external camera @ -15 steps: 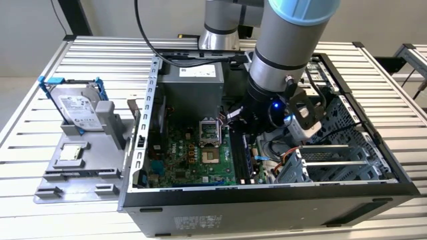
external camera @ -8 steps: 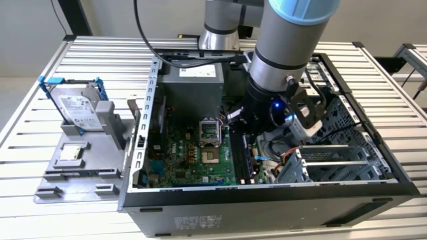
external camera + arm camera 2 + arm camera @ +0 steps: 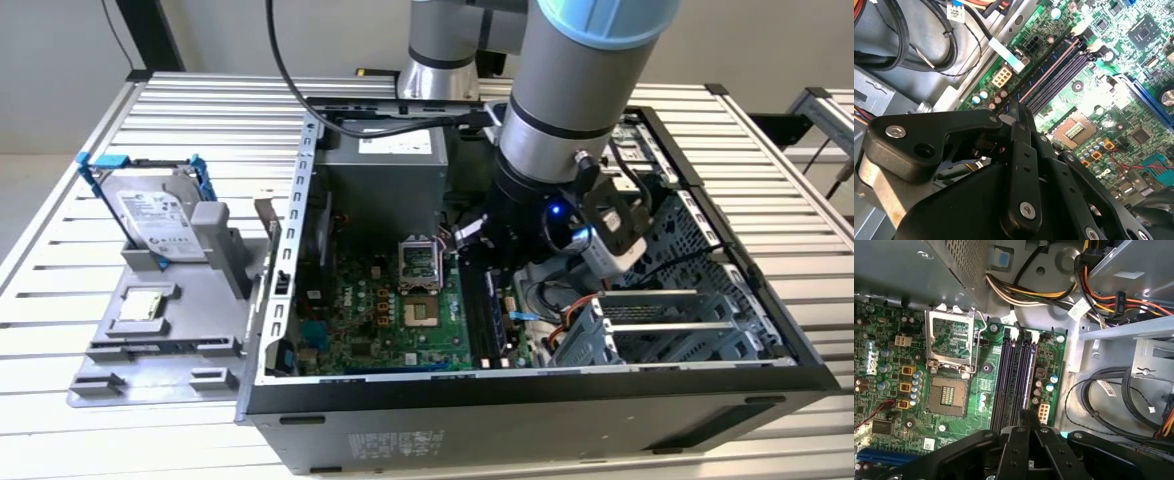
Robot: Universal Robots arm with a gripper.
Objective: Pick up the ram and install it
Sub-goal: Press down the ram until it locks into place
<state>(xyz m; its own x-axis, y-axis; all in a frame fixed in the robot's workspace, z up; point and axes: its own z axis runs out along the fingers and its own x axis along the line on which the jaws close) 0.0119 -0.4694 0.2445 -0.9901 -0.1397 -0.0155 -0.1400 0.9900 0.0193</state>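
Hovering above memory slots (image 3: 1015, 382), end effector (image 3: 1024, 415) pinched together; exterior view — hard drive (image 3: 158, 222).

This is a robotics lab or test bench set up for computer assembly. An open desktop computer case (image 3: 534, 390) lies on a slatted aluminium table (image 3: 80, 230), its green motherboard (image 3: 387, 320) exposed. Beside it a grey fixture tray (image 3: 160, 340) holds a hard drive (image 3: 154, 222), and an industrial robot arm (image 3: 574, 90) reaches into the case.
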